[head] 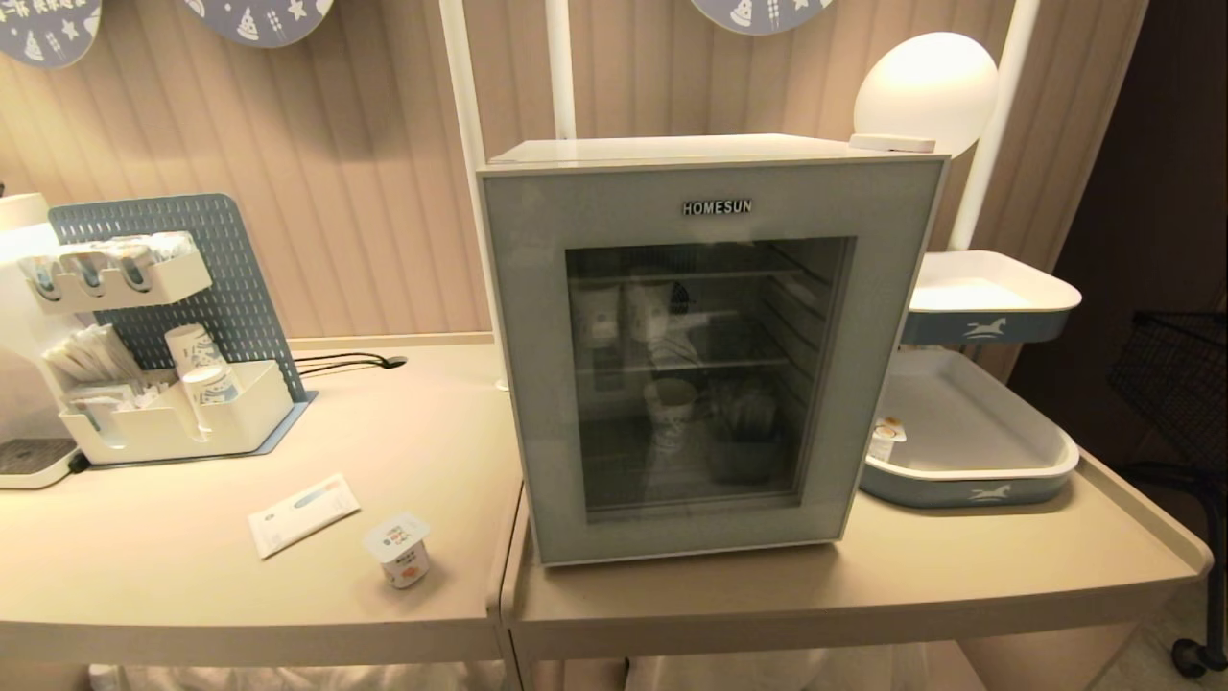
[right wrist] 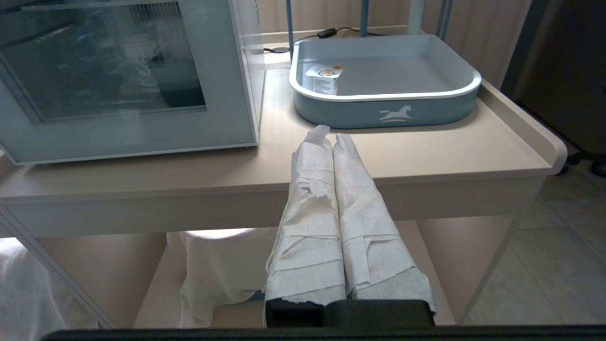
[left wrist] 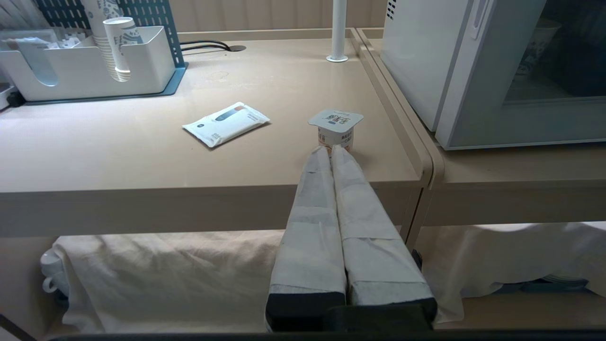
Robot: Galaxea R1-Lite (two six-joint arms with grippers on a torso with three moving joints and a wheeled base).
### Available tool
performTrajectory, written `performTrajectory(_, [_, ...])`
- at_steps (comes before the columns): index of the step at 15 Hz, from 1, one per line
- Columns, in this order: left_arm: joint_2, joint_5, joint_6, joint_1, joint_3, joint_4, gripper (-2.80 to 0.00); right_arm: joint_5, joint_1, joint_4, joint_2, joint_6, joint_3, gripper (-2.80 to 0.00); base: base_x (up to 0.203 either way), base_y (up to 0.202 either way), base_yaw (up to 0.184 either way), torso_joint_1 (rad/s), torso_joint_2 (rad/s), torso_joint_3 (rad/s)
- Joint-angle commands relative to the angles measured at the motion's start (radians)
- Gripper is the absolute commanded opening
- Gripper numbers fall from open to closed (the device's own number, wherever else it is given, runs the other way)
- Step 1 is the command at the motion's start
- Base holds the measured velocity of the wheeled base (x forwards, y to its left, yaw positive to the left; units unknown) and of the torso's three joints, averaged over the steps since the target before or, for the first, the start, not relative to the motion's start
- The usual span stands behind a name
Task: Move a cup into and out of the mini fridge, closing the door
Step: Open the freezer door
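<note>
- Nearest the wrist cameras are the grippers themselves: the left gripper, its fingers wrapped in white paper tape, is pressed closed and empty at the lower centre of its view, its tips pointing toward the cup from in front of the table edge; whether they touch it I cannot tell.
- Likewise the right gripper, also tape-wrapped, is closed on nothing, low before the table's front edge, with the shallow blue-grey tray beyond it.
- Small white plastic yogurt-style cup with a squarish foil lid and orange-red print stands upright at the lower centre-left of the head view, near the front edge of the beige table, just beside a flat white sachet.
- White box-shaped mini fridge fills the frame's centre; its grey-framed glass door marked HOMESUN is fully closed, so nothing is done yet.
- Handling, as I judge it: the cup looks light, with thin walls that would dent under a hard squeeze, and a smooth side that may slip. The foil lid is fragile and its overhanging rim offers some purchase from beneath.
- Best hold is probably across the body below the lid, with gentle pressure, kept upright.
</note>
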Motion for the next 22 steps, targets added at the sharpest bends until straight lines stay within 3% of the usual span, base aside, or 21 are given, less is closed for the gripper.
performTrajectory(1, [0.000, 0.000, 0.000, 0.000, 0.000, 0.000, -2.80, 0.000, 0.000, 0.000, 0.001, 0.000, 0.000, -2.80, 0.000, 0.000, 0.000, 0.000, 0.00, 0.000])
performTrajectory(10, [0.000, 0.012, 0.029, 0.001, -0.020, -0.001, -2.80, 0.000, 0.000, 0.000, 0.002, 0.000, 0.000, -2.80, 0.000, 0.000, 0.000, 0.000, 0.00, 0.000])
performTrajectory(12, [0.042, 0.031, 0.047, 0.000, -0.180, 0.034, -2.80, 0.000, 0.001, 0.000, 0.002, -0.001, 0.000, -2.80, 0.000, 0.000, 0.000, 0.000, 0.00, 0.000])
performTrajectory(14, [0.167, 0.070, 0.028, 0.000, -0.486, 0.130, -2.80, 0.000, 0.000, 0.000, 0.002, 0.000, 0.000, -2.80, 0.000, 0.000, 0.000, 0.000, 0.00, 0.000])
performTrajectory(16, [0.410, 0.106, -0.018, -0.001, -0.752, 0.236, -2.80, 0.000, 0.002, 0.000, 0.001, -0.002, 0.000, -2.80, 0.000, 0.000, 0.000, 0.000, 0.00, 0.000])
performTrajectory(18, [0.688, 0.110, -0.066, -0.001, -0.881, 0.293, -2.80, 0.001, 0.001, 0.000, 0.001, -0.002, 0.000, -2.80, 0.000, 0.000, 0.000, 0.000, 0.00, 0.000])
performTrajectory(20, [0.946, 0.053, -0.098, -0.002, -0.982, 0.291, -2.80, 0.001, 0.002, 0.000, 0.002, -0.002, 0.000, -2.80, 0.000, 0.000, 0.000, 0.000, 0.00, 0.000])
performTrajectory(22, [1.175, -0.054, -0.117, -0.001, -1.089, 0.276, -2.80, 0.001, 0.000, 0.001, 0.001, -0.002, 0.000, -2.80, 0.000, 0.000, 0.000, 0.000, 0.00, 0.000])
